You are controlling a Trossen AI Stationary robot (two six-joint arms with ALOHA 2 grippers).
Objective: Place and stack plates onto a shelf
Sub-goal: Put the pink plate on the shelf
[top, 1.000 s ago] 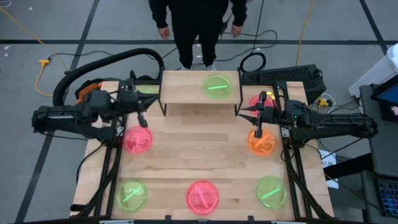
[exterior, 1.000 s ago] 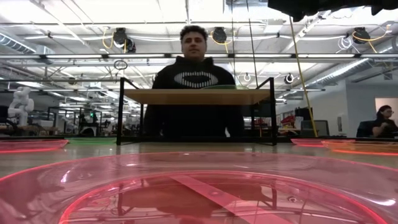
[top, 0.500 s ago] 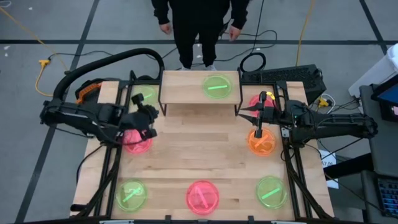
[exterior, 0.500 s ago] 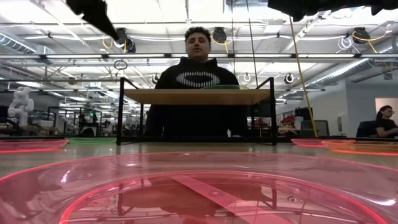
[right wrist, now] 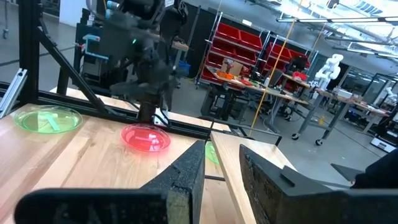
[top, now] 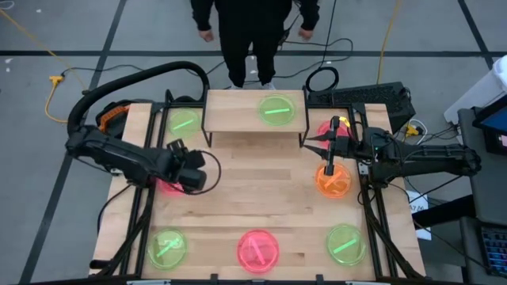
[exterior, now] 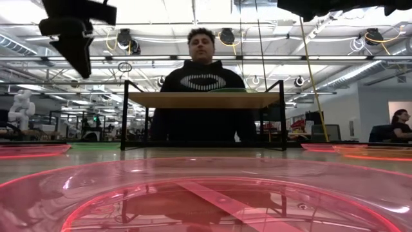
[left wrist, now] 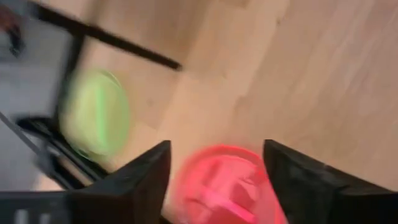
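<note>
- The left claw (left wrist: 214, 186) hangs right over the pink plate (left wrist: 227, 186) on the left side of the table (top: 253, 190). Its fingers (left wrist: 140, 177) stand apart with nothing between them, and the plate's disc shows in the gap. The coming move looks like a straight drop onto this plate.
- The plate is round and lies flat, so it has no long axis to line up with; I judge only its rim offers a grip.
- The left arm is plainly the nearer one.
- A green plate (top: 184, 123) lies farther back, beside the shelf's legs.
- The shelf (top: 238, 111) stands at the table's far edge, already bearing one green plate (top: 276, 110).
- The right claw (top: 329, 168) waits high over the right side of the table, pointing left; its fingers are parted slightly, holding nothing.
</note>
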